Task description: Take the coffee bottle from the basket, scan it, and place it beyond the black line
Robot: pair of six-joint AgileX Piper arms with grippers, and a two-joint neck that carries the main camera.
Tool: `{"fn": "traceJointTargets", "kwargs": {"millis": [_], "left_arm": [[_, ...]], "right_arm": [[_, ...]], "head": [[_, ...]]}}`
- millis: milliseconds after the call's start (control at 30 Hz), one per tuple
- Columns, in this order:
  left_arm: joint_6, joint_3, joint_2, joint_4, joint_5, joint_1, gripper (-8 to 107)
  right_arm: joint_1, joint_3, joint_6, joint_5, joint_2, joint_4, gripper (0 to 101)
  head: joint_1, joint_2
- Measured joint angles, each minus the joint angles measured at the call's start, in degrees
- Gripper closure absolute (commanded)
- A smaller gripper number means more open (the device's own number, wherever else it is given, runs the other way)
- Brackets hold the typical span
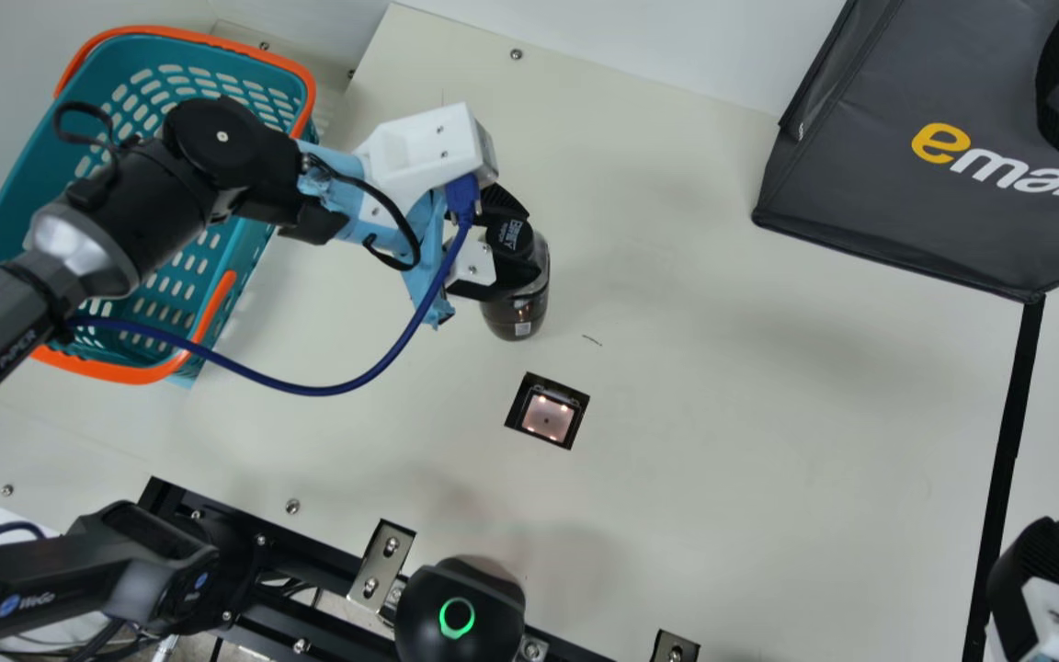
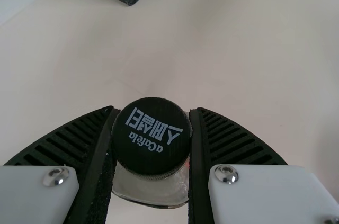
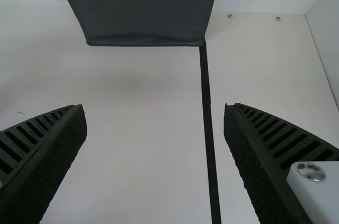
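Main view puts my left gripper (image 1: 508,241) left of the frame's upper centre, its fingers closed in on the coffee bottle (image 1: 518,313) from both sides, around the black cap (image 2: 152,136). I judge this high hold useful because it leaves the lower body bare for reading. A small pale square (image 1: 522,328) near the base faces down the frame, toward the scanner window (image 1: 547,416) just below the bottle. Whether the base touches the surface (image 1: 723,441), I can't tell.

Upper left stands the teal basket (image 1: 130,371), with the bottle outside it, so the pick looks done and setting the bottle down seems the step in hand. I'd open my fingers and leave it standing next; pinched so near the top, the bottle could swing or twist.

My right gripper (image 3: 154,108) is spread wide with nothing between its fingers, down at the main view's lower right, by the black line (image 1: 1007,441). That line runs down from the dark bag (image 1: 916,211), well apart from the bottle, which must finish beyond it.
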Motion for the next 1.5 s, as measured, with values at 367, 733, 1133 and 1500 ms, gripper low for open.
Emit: {"fn": "traceJointTargets", "kwargs": {"millis": [367,733,1133,1500], "left_arm": [[4.5,2.3,-0.2,-1.8,-0.5,1.0,62],[5.7,3.5,-1.2,-2.4,-0.5,1.5,25],[4.8,3.8,-2.4,-1.9,-0.8,1.9,9],[-3.7,3.2,-6.4,1.5,-1.3,1.7,9]], "right_arm": [[0.0,0.0,0.0,0.0,0.0,0.0,10],[0.0,0.0,0.0,0.0,0.0,0.0,10],[0.0,0.0,0.0,0.0,0.0,0.0,10],[0.0,0.0,0.0,0.0,0.0,0.0,10]], "head": [[0.0,0.0],[0.0,0.0],[0.0,0.0],[0.0,0.0]]}}
